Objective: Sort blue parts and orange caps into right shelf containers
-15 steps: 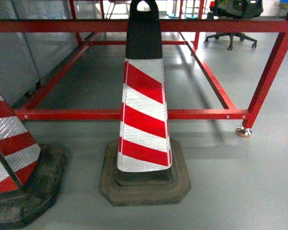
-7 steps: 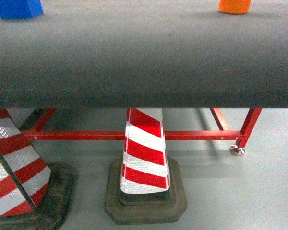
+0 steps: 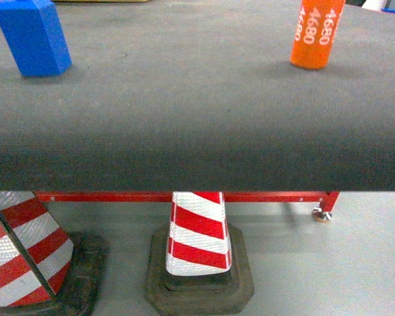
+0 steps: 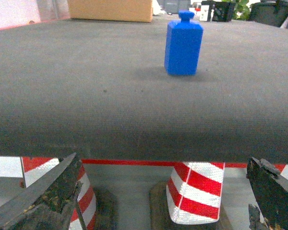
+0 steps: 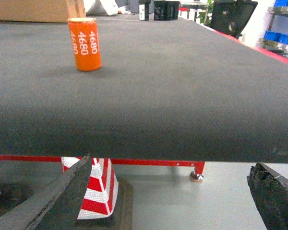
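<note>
Blue part (image 3: 33, 38): top cut by head view's edge. Orange cap (image 3: 317, 33): likewise. Striped cone (image 3: 199, 232) beneath table (image 3: 197, 131): upper half hidden.

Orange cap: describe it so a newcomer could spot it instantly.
Find the dark grey table above the striped traffic cones. The orange cap stands upright at its right side. It is round with white "4680" print, unlike the plain blue block at the left.

Left gripper (image 4: 158, 201) and right gripper (image 5: 168, 201) both hold their jaws wide apart.
</note>
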You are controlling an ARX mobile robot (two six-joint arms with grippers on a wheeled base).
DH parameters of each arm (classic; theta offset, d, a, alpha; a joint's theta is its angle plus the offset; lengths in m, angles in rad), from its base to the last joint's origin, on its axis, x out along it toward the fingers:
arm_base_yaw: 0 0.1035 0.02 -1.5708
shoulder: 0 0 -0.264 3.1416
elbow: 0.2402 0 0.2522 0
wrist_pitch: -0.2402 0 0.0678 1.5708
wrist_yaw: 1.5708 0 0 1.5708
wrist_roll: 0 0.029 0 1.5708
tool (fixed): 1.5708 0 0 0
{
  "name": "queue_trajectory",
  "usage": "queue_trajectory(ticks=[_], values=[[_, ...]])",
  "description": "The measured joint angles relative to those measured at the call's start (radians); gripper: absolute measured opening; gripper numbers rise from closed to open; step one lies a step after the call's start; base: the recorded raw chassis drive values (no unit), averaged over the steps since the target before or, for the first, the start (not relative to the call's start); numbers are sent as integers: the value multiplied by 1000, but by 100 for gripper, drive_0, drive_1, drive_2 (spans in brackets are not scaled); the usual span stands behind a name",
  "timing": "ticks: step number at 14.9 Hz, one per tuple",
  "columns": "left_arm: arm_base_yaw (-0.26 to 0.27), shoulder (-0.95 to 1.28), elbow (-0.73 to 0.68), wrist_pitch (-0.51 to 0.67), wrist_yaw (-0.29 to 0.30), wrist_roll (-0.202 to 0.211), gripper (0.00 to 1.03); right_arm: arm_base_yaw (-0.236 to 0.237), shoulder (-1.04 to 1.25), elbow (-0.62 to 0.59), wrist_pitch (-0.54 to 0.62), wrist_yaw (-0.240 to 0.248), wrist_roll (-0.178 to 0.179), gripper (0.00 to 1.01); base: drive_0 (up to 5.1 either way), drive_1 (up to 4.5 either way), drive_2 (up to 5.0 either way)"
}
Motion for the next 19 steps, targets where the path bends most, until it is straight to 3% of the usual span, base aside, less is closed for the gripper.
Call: queue_trajectory(ticks=[19], values=[[0,0,0,0,0,2,98,0,0,0,0,0,0,98,0,0,0]])
